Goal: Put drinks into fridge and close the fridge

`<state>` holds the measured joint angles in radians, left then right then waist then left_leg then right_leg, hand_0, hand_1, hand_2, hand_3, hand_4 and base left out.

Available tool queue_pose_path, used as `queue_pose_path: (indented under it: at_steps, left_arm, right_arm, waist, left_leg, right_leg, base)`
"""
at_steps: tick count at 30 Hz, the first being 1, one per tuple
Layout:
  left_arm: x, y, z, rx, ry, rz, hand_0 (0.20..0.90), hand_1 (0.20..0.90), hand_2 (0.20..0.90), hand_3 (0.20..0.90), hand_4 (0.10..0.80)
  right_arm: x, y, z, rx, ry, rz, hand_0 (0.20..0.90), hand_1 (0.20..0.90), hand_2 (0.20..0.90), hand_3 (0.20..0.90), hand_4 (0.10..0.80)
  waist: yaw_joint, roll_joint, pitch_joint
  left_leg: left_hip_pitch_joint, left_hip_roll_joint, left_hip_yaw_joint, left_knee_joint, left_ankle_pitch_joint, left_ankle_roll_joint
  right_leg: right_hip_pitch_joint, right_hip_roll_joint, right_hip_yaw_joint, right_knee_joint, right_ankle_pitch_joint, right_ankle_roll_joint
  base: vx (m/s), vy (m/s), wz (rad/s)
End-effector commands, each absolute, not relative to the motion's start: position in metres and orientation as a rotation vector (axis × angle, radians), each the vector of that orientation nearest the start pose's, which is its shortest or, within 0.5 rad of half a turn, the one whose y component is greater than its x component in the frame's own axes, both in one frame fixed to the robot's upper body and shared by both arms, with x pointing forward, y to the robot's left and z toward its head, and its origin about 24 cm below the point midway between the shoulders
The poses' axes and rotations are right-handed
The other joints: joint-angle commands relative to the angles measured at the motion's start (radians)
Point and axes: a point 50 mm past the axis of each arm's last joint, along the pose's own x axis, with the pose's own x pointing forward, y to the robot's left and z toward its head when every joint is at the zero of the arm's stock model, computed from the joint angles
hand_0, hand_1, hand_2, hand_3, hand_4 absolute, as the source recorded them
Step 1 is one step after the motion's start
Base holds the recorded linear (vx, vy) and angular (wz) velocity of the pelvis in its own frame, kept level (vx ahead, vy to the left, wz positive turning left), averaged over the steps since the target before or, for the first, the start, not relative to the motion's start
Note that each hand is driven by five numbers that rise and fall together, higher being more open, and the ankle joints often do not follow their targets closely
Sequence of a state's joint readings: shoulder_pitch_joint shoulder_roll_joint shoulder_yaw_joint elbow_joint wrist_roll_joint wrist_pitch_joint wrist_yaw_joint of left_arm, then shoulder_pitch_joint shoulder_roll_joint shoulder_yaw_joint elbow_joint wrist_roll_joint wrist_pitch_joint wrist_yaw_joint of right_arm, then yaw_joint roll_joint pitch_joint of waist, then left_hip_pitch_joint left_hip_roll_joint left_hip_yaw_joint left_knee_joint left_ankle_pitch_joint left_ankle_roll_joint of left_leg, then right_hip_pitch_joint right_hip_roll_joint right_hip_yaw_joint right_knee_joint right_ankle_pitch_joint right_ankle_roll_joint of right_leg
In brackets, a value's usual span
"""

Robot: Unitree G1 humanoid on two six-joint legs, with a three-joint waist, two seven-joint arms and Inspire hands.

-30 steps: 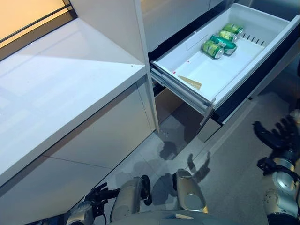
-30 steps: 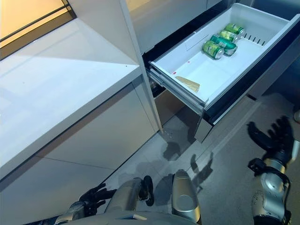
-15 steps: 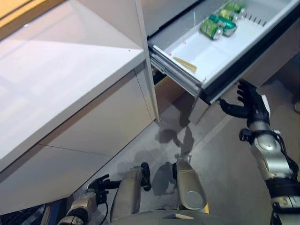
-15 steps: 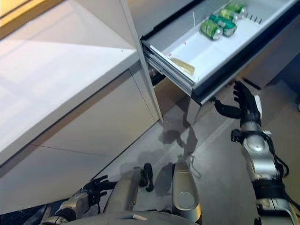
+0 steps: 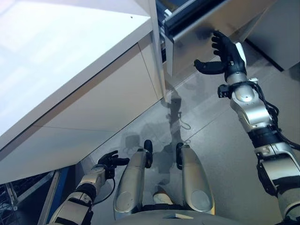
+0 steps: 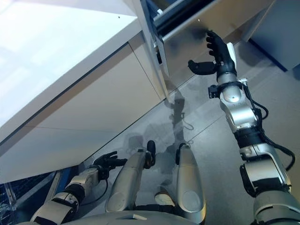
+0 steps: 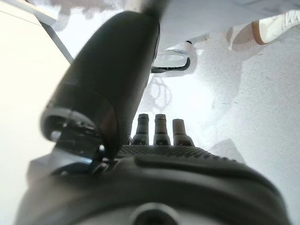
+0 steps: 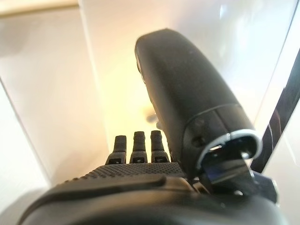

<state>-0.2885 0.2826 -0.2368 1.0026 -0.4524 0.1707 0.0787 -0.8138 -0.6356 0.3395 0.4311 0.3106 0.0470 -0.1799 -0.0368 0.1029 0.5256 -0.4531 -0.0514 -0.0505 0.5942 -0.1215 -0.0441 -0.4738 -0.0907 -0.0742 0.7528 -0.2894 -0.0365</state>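
Note:
The fridge drawer's pale front panel (image 5: 206, 21) shows at the top edge of the eye views, with a dark gap (image 5: 185, 11) above it. No drink cans are in view. My right hand (image 5: 226, 52) is raised in front of that panel, open, fingers straight and spread with their tips at or near its surface, thumb pointing left. In the right wrist view its fingers (image 8: 139, 143) point at a pale panel (image 8: 61, 93). My left hand (image 5: 110, 161) hangs low at the lower left, open and holding nothing; its fingers (image 7: 161, 126) are straight.
A white countertop (image 5: 56, 47) fills the upper left, with plain cabinet fronts (image 5: 93, 122) under it. A grey appliance panel (image 5: 281, 23) stands at the upper right. Grey floor (image 5: 220, 150) lies below. A person's shoe (image 7: 276, 23) shows in the left wrist view.
The camera has tipped downward, so the drawer's inside and the cans have left the picture. My right hand has moved out level toward the drawer front.

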Motion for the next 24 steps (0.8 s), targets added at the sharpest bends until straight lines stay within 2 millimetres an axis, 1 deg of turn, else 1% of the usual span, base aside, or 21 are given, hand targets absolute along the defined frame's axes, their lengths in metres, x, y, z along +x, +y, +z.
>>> queue_pose_path:
  at_steps: [1, 5, 8, 10, 11, 13, 15, 16, 17, 18, 20, 21, 22, 23, 24]
  left_arm:
    - [0.236, 0.214, -0.094, 0.038, 0.846, 0.137, 0.900, 0.900, 0.900, 0.900, 0.800]
    - [0.244, 0.209, -0.090, 0.050, 0.818, 0.126, 0.900, 0.900, 0.900, 0.900, 0.800]
    - [0.248, 0.206, -0.087, 0.071, 0.805, 0.128, 0.900, 0.900, 0.900, 0.900, 0.800]
    - [0.251, 0.206, -0.085, 0.107, 0.800, 0.133, 0.900, 0.900, 0.900, 0.900, 0.800]
    - [0.252, 0.206, -0.085, 0.119, 0.800, 0.132, 0.900, 0.900, 0.900, 0.900, 0.800]
    - [0.249, 0.209, -0.087, 0.104, 0.815, 0.147, 0.900, 0.900, 0.900, 0.900, 0.800]
    - [0.248, 0.211, -0.087, 0.090, 0.823, 0.149, 0.900, 0.900, 0.900, 0.900, 0.800]
    - [0.246, 0.212, -0.089, 0.079, 0.826, 0.153, 0.900, 0.900, 0.900, 0.900, 0.800]
    - [0.241, 0.215, -0.091, 0.075, 0.832, 0.164, 0.900, 0.900, 0.900, 0.900, 0.800]
    - [0.239, 0.217, -0.093, 0.071, 0.839, 0.173, 0.900, 0.900, 0.900, 0.900, 0.800]
    - [0.229, 0.221, -0.099, 0.052, 0.871, 0.201, 0.900, 0.900, 0.900, 0.900, 0.800]
    - [0.225, 0.222, -0.100, 0.046, 0.880, 0.207, 0.900, 0.900, 0.900, 0.900, 0.800]
    - [0.219, 0.225, -0.104, 0.033, 0.895, 0.218, 0.900, 0.900, 0.900, 0.900, 0.800]
    - [0.204, 0.231, -0.111, 0.030, 0.937, 0.239, 0.900, 0.900, 0.900, 0.900, 0.800]
    - [0.193, 0.233, -0.115, 0.026, 0.956, 0.253, 0.900, 0.900, 0.900, 0.900, 0.800]
  right_arm:
    - [0.373, -0.120, 0.271, -0.405, -0.582, 0.191, 0.900, 0.900, 0.900, 0.900, 0.800]
    - [0.373, -0.108, 0.280, -0.377, -0.619, 0.191, 0.900, 0.900, 0.900, 0.900, 0.800]
    - [0.374, -0.105, 0.287, -0.356, -0.651, 0.173, 0.900, 0.900, 0.900, 0.900, 0.800]
    - [0.372, -0.105, 0.295, -0.340, -0.699, 0.140, 0.900, 0.900, 0.900, 0.900, 0.800]
    - [0.371, -0.106, 0.296, -0.329, -0.715, 0.119, 0.900, 0.900, 0.900, 0.900, 0.800]
    - [0.369, -0.116, 0.299, -0.313, -0.747, 0.064, 0.900, 0.900, 0.900, 0.900, 0.800]
    - [0.368, -0.123, 0.299, -0.295, -0.747, 0.025, 0.900, 0.900, 0.900, 0.900, 0.800]
    - [0.367, -0.129, 0.296, -0.279, -0.741, 0.008, 0.900, 0.900, 0.900, 0.900, 0.800]
    - [0.366, -0.141, 0.281, -0.253, -0.710, -0.020, 0.900, 0.900, 0.900, 0.900, 0.800]
    - [0.366, -0.148, 0.271, -0.244, -0.684, -0.045, 0.900, 0.900, 0.900, 0.900, 0.800]
    - [0.364, -0.167, 0.227, -0.225, -0.547, -0.060, 0.900, 0.900, 0.900, 0.900, 0.800]
    - [0.362, -0.172, 0.213, -0.212, -0.503, -0.066, 0.900, 0.900, 0.900, 0.900, 0.800]
    - [0.358, -0.180, 0.190, -0.176, -0.428, -0.059, 0.900, 0.900, 0.900, 0.900, 0.800]
    - [0.342, -0.195, 0.140, -0.146, -0.289, -0.070, 0.900, 0.900, 0.900, 0.900, 0.800]
    - [0.328, -0.206, 0.108, -0.162, -0.202, -0.075, 0.900, 0.900, 0.900, 0.900, 0.800]
  waist:
    - [0.073, -0.028, -0.006]
    - [0.082, -0.022, -0.006]
    - [0.085, -0.020, -0.006]
    - [0.088, -0.023, -0.006]
    - [0.088, -0.024, -0.006]
    - [0.084, -0.029, -0.006]
    - [0.079, -0.032, -0.006]
    - [0.075, -0.036, -0.006]
    - [0.068, -0.046, -0.020]
    - [0.065, -0.052, -0.032]
    - [0.051, -0.072, -0.064]
    - [0.047, -0.077, -0.073]
    - [0.041, -0.084, -0.087]
    - [0.029, -0.099, -0.130]
    - [0.023, -0.107, -0.159]
  left_leg:
    - [-0.003, -0.066, 0.063, 0.008, -0.050, 0.103]
    - [-0.018, -0.066, 0.065, -0.010, -0.040, 0.105]
    - [-0.018, -0.067, 0.068, -0.020, -0.038, 0.105]
    - [-0.006, -0.067, 0.070, -0.026, -0.040, 0.105]
    - [-0.001, -0.067, 0.069, -0.028, -0.041, 0.106]
    - [0.032, -0.064, 0.070, -0.043, -0.046, 0.106]
    - [0.054, -0.059, 0.073, -0.057, -0.046, 0.106]
    - [0.072, -0.058, 0.073, -0.068, -0.045, 0.106]
    - [0.110, -0.050, 0.070, -0.105, -0.040, 0.103]
    - [0.125, -0.046, 0.067, -0.128, -0.032, 0.102]
    - [0.179, -0.038, 0.061, -0.187, -0.020, 0.096]
    - [0.195, -0.036, 0.060, -0.205, -0.014, 0.093]
    - [0.223, -0.033, 0.059, -0.229, -0.011, 0.091]
    - [0.270, -0.028, 0.061, -0.285, 0.004, 0.085]
    - [0.304, -0.025, 0.062, -0.319, 0.013, 0.082]
  right_leg:
    - [-0.004, 0.013, 0.004, -0.098, 0.122, 0.009]
    - [-0.024, 0.014, 0.003, -0.108, 0.129, 0.012]
    - [-0.027, 0.012, 0.003, -0.115, 0.130, 0.013]
    - [-0.013, 0.008, 0.003, -0.127, 0.132, 0.014]
    - [-0.007, 0.006, 0.003, -0.129, 0.132, 0.014]
    - [0.027, 0.006, 0.005, -0.155, 0.135, 0.017]
    - [0.048, 0.005, 0.004, -0.171, 0.139, 0.019]
    - [0.066, 0.005, 0.006, -0.184, 0.142, 0.019]
    - [0.102, 0.005, 0.007, -0.225, 0.150, 0.023]
    - [0.117, 0.005, 0.007, -0.252, 0.161, 0.026]
    - [0.176, 0.006, 0.008, -0.326, 0.178, 0.034]
    - [0.194, 0.006, 0.006, -0.347, 0.184, 0.036]
    - [0.225, 0.009, 0.007, -0.376, 0.188, 0.040]
    - [0.279, 0.015, 0.005, -0.445, 0.206, 0.048]
    - [0.318, 0.020, 0.004, -0.486, 0.215, 0.054]
  base:
    - [-0.058, 0.027, 0.07]
    - [-0.042, 0.019, 0.14]
    - [-0.027, 0.017, 0.00]
    - [-0.002, 0.020, 0.05]
    - [0.000, 0.000, 0.00]
    - [0.010, 0.034, 0.02]
    - [0.000, 0.033, 0.02]
    - [0.018, 0.036, 0.01]
    - [0.033, 0.029, 0.01]
    - [0.062, 0.026, 0.02]
    - [0.064, 0.011, 0.03]
    - [0.070, -0.002, 0.02]
    - [0.125, -0.012, -0.02]
    - [0.161, -0.013, -0.05]
    - [0.180, -0.012, -0.14]
